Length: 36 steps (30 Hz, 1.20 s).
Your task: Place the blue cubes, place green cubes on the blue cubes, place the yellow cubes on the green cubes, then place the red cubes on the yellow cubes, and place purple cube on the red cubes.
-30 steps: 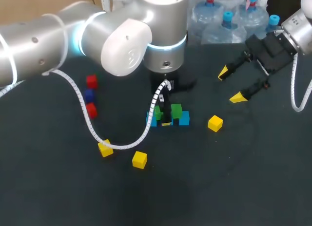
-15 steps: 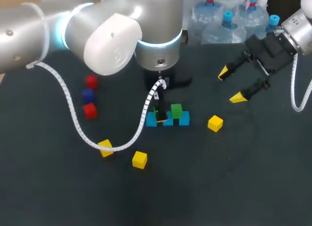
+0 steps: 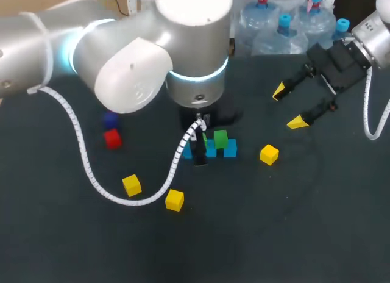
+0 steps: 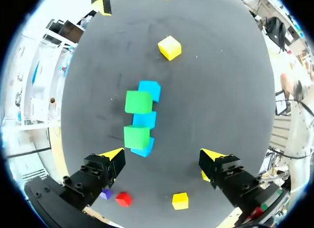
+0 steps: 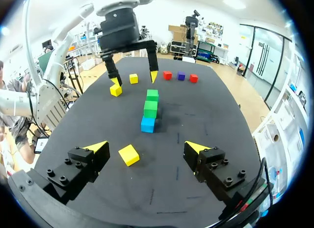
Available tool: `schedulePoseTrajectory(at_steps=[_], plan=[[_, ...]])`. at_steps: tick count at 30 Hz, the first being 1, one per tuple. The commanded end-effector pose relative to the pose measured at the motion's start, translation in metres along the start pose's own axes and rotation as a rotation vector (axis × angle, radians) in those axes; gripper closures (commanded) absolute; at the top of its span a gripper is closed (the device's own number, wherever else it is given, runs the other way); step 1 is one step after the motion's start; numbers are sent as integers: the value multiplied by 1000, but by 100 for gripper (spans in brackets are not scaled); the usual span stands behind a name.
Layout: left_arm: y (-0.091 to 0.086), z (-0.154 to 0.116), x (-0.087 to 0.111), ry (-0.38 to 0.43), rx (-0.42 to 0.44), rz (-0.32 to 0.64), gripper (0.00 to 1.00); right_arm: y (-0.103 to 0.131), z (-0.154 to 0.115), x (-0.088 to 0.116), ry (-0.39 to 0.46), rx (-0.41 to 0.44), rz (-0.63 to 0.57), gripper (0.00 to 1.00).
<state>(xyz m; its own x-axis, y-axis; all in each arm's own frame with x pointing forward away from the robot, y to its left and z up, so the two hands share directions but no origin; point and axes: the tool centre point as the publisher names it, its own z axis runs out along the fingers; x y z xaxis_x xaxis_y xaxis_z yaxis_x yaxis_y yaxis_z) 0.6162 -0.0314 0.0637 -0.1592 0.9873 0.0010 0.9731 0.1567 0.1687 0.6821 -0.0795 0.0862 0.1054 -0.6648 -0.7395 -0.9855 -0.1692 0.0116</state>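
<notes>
Three blue cubes (image 4: 145, 119) lie in a row mid-table, with two green cubes (image 4: 138, 101) stacked on them over the joints. My left gripper (image 4: 162, 154) hangs open above the row's near end, holding nothing. In the head view my left arm (image 3: 183, 45) hides part of the row; one green cube (image 3: 220, 138) shows. My right gripper (image 3: 287, 106) is open and empty at the back right, high over a yellow cube (image 5: 128, 155). Two more yellow cubes (image 3: 131, 185) (image 3: 174, 199) sit front left. A red cube (image 3: 111, 138) and the purple cube (image 3: 110, 119) lie at the left.
The right wrist view shows two red cubes (image 5: 167, 74) (image 5: 194, 78) either side of the purple cube (image 5: 181, 76) on the table's far side. The left arm's white cable (image 3: 85, 161) dangles over the front-left yellow cubes. Water bottles (image 3: 286, 27) stand behind the table.
My left arm has lifted away from the cube row, leaving the second green cube on the blue ones. Its bulk now hides the upper red cube. The right arm has not moved.
</notes>
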Motion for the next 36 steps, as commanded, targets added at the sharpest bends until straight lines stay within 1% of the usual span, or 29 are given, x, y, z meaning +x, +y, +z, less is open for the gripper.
schedulePoseTrajectory(at_steps=[1,5,9,11,13,15,18,22,23,25,26,29,30,32,35,36], plan=[[-7,-16,7,-8,-16,-4,0,0,0,0,-1,0,-1,0],[-15,-25,11,9,-17,7,0,0,0,0,-1,0,-1,0],[-28,-32,17,-48,-12,43,0,0,0,0,-1,0,-1,0],[-38,-34,17,-74,1,76,0,0,0,0,-1,0,-1,0],[-51,-33,15,-81,18,107,0,0,0,0,-1,0,-1,0],[-66,-32,13,-56,35,128,0,0,0,0,-1,0,-1,0],[-84,-30,17,-41,40,123,0,0,0,0,-1,0,-1,0],[-100,-26,24,-33,37,121,0,0,0,0,-1,0,-1,0],[-103,-23,25,-39,47,130,0,0,0,0,-1,0,-1,0],[-110,-17,27,-46,69,144,0,0,0,0,-1,0,-1,0],[-113,-14,28,-55,91,168,0,0,0,0,-1,0,-1,0],[-122,-6,31,-89,150,171,0,0,0,0,-1,0,-1,0],[-124,-4,33,-103,155,166,0,0,0,0,-1,0,-1,0],[-128,0,37,-100,176,155,0,0,0,0,-1,0,-1,0],[-129,2,43,-109,173,132,0,0,0,0,-1,0,-1,0],[-128,3,45,-99,175,118,0,0,0,0,-1,0,-1,0]])
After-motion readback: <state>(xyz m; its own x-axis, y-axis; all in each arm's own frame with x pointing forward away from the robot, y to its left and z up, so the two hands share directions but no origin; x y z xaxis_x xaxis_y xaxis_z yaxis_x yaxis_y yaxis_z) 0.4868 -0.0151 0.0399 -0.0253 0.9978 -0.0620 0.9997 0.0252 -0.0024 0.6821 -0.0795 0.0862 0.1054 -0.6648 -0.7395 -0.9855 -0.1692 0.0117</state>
